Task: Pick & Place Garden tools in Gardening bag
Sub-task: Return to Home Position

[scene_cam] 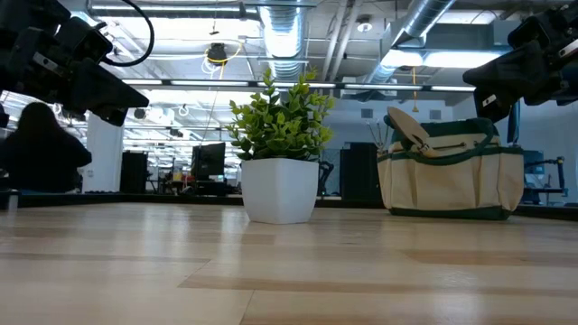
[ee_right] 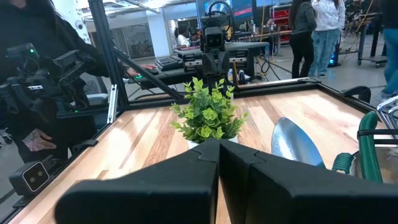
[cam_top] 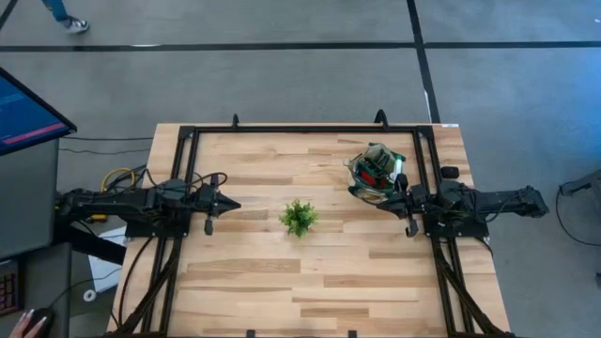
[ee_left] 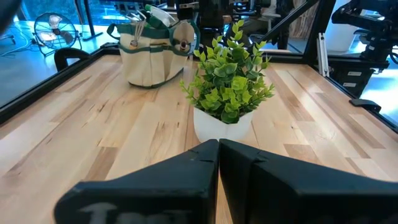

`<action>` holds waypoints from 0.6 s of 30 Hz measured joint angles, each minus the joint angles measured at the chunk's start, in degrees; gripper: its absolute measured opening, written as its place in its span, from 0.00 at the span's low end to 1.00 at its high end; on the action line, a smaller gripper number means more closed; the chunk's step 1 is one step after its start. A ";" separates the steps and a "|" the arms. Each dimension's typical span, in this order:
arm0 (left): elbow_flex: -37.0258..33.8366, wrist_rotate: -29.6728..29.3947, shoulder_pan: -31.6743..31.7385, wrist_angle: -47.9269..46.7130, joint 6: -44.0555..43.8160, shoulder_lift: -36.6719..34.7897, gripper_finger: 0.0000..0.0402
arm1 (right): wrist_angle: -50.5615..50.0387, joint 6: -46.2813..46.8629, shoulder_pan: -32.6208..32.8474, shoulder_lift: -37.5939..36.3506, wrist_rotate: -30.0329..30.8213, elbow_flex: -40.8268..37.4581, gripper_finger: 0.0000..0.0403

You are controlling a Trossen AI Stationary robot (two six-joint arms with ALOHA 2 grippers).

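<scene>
Both arms are up off the wooden table and facing each other across it. The left gripper hangs on its own side of the board, tips aimed at the middle. In its wrist view the two dark fingers are pressed together along a thin seam with nothing between them.

Across the way, the right gripper sits just beside the gardening bag, and from above its tips sit right at the bag's edge. Whether they touch the fabric I cannot tell. Its fingers are together too, and empty.

The bag itself stands upright on the right arm's side of the table, toward the far rail, beige walls with a dark green rim. It's loaded: from overhead there's a jumble of green and red inside. At table height a wooden handle leans out over the rim, and the right wrist camera catches a silvery trowel blade poking up just beside the fingers. No tools lie on the bare boards.

A small leafy plant in a white pot stands at the centre of the table, between the two grippers and well apart from the bag. Beyond the table, people stand in the room.
</scene>
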 joint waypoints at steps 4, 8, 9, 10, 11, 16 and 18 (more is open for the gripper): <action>0.00 0.00 0.00 0.09 0.00 0.00 0.00 | 0.00 0.00 0.00 0.00 0.00 0.00 0.00; 0.02 0.00 -0.02 0.32 0.00 0.00 0.00 | 0.00 0.00 0.00 0.00 0.00 0.00 0.00; 0.02 0.00 0.00 0.40 0.00 0.00 0.00 | 0.00 0.00 0.00 0.00 0.00 0.00 0.00; 0.02 0.00 -0.01 0.44 0.00 0.00 0.00 | 0.00 0.00 0.00 0.00 0.00 0.00 0.00; 0.02 -0.01 0.00 0.45 0.00 0.00 0.00 | 0.00 0.00 0.00 0.00 0.00 0.00 0.00; 0.02 0.00 0.00 0.58 0.00 0.00 0.00 | 0.00 0.00 0.00 0.00 0.00 0.00 0.00; 0.02 -0.02 0.00 0.76 0.00 0.00 0.00 | 0.00 0.00 -0.01 0.00 0.00 0.00 0.00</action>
